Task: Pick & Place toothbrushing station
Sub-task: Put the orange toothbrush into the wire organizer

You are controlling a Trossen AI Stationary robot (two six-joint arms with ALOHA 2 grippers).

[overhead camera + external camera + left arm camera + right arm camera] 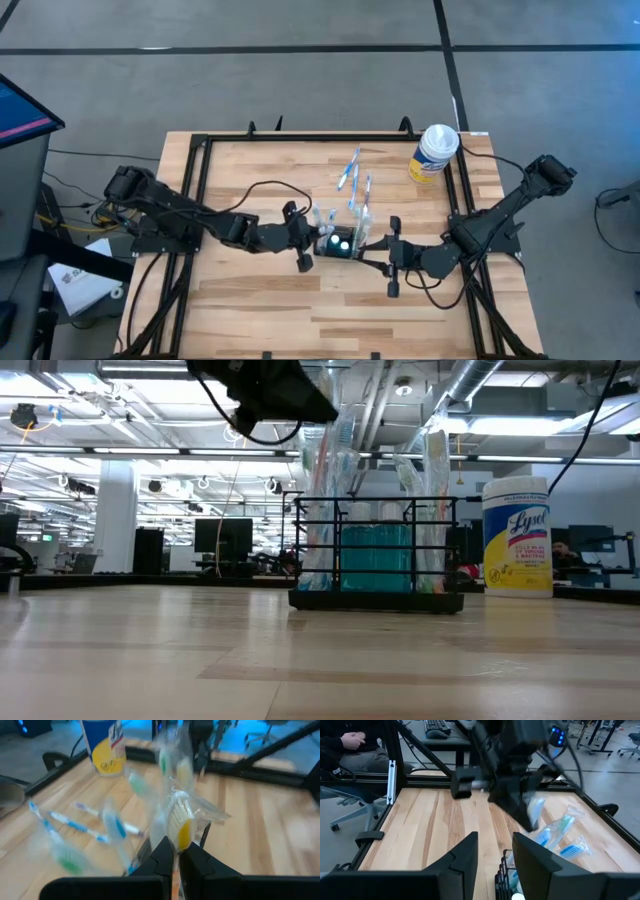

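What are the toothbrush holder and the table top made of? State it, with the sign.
Toothbrushing station: looks like thin black wire, probably coated metal; open bars show the things inside. Table top: wood, butcher-block look; pale glued strips with grain, light sheen.

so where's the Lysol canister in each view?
High: Lysol canister at the table's far right corner.
Low: right of the black wire holder.
Left wrist: blurred, far side.
Right wrist: not in it.
Shared landmark: the holder, mid-table in the high view.
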